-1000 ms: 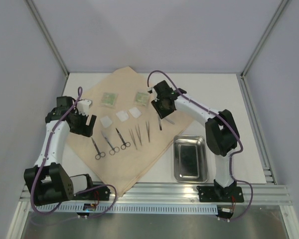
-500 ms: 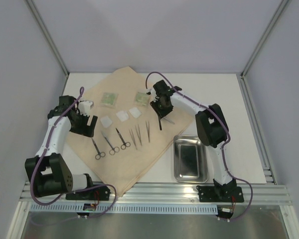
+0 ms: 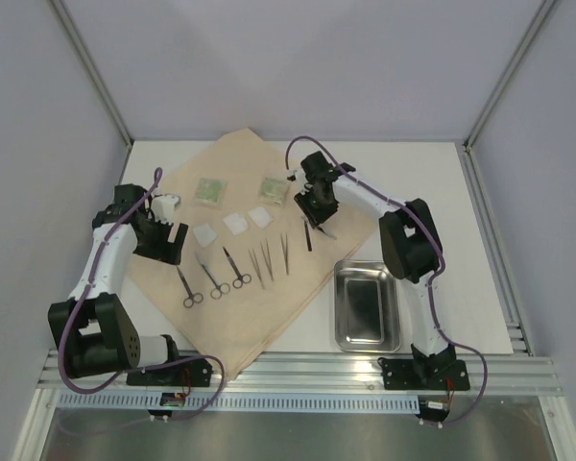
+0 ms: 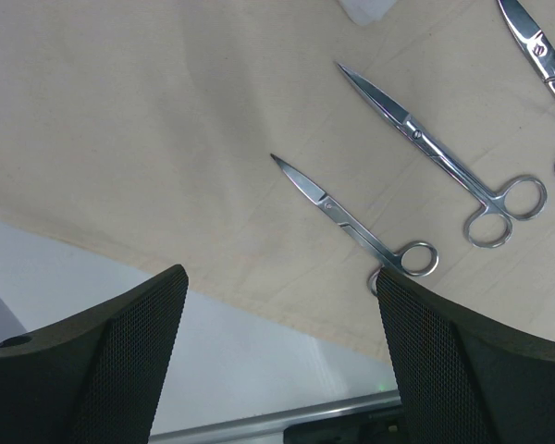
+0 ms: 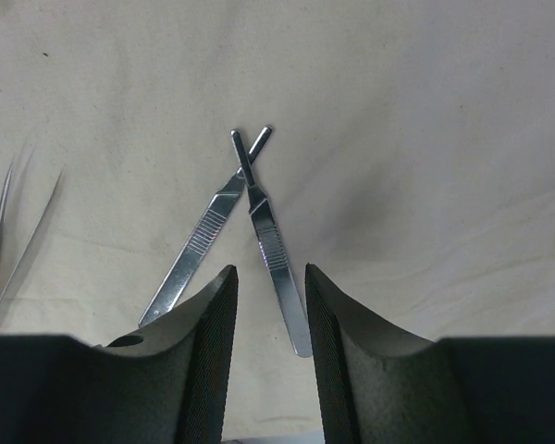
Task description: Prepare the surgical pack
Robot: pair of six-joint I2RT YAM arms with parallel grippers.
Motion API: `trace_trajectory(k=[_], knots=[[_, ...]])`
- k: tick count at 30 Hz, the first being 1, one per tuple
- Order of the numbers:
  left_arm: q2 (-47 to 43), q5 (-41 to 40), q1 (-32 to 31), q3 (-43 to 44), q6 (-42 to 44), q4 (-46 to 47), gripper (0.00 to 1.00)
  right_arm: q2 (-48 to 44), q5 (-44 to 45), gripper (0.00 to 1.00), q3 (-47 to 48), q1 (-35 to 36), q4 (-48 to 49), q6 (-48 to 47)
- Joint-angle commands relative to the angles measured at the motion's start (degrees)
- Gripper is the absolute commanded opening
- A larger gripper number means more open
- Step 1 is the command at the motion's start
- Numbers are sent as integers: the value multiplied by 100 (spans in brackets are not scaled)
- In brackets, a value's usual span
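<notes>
Steel sets the aim: two flat steel handles (image 5: 269,245) lie crossed near their far tips on the tan cloth (image 3: 259,317), toward its right side. The right gripper (image 5: 268,273) hangs directly over them, jaws partly parted and holding nothing. One handle's near end lies straight beneath the gap, its long axis running roughly far to near, so the jaws would likely close across its width.

The right arm is plainly the nearer. The left gripper (image 4: 279,277), spread wide and empty, hovers at the cloth's left edge by the scissors (image 4: 356,227).

Seen from above, there are three scissors, three tweezers (image 3: 267,260), two handles, three white pads (image 3: 235,223) and two green packets (image 3: 273,187). One steel tray (image 3: 339,307) sits on the bare table, near right.
</notes>
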Motion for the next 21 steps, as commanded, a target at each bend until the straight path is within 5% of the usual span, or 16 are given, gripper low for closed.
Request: trace_trajectory(k=[1,11,21], knots=[[-14,28,46,58,-16,56,93,110,-97,39,182,-82,-86,-151],[-31,11,46,32,-34,64,93,383,-71,38,146,-213,-86,-160],[-40,-33,46,31,-43,82,93,304,-71,20,-187,-205,230,147]])
